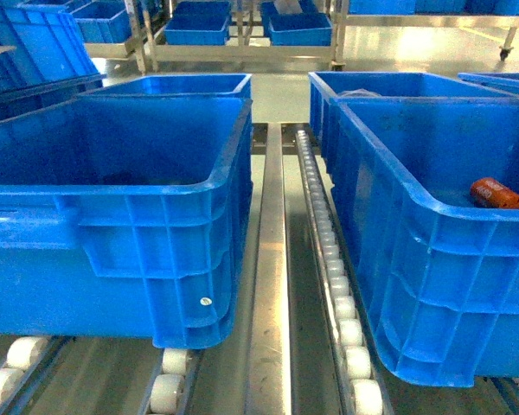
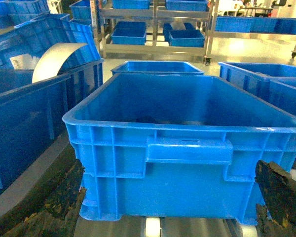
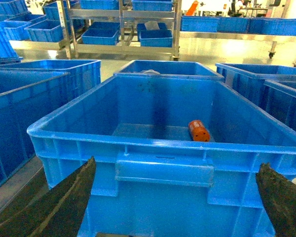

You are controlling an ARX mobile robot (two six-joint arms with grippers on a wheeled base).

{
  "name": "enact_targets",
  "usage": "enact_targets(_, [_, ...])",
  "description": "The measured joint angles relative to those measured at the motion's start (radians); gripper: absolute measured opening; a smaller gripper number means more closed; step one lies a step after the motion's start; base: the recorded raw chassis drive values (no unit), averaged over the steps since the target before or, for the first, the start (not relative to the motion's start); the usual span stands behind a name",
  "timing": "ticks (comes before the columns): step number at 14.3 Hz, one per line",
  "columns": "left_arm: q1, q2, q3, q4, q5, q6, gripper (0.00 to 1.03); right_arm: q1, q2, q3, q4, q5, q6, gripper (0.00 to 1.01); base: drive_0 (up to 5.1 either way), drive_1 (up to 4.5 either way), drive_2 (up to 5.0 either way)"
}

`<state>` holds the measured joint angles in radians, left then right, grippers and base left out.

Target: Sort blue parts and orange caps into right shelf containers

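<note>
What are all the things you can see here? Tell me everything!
Front crates: two, blue; left crate and right crate side by side on the rollers.
Orange cylinder: one, orange-red, lying inside the right crate.
Crates behind: several, blue, farther back and on metal shelves.
Rollers: a row, white, between the front crates.
Rail: one, silver, beside the rollers.
Curved sheet: one, pale, sticking from a far-left crate.
Left claw: dark fingers wide apart.
Right claw: dark fingers wide apart.
</note>
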<state>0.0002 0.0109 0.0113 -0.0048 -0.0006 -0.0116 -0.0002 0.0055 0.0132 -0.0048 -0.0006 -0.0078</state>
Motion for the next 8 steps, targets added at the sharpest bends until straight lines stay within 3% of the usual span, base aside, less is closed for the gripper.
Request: enact_targets(8, [0.000,0.000,0.000,0.000,0.000,0.000,0.98,0.000,0.000,0.000,0.000,0.000,0.000,0.98,0.0,0.00,0.0])
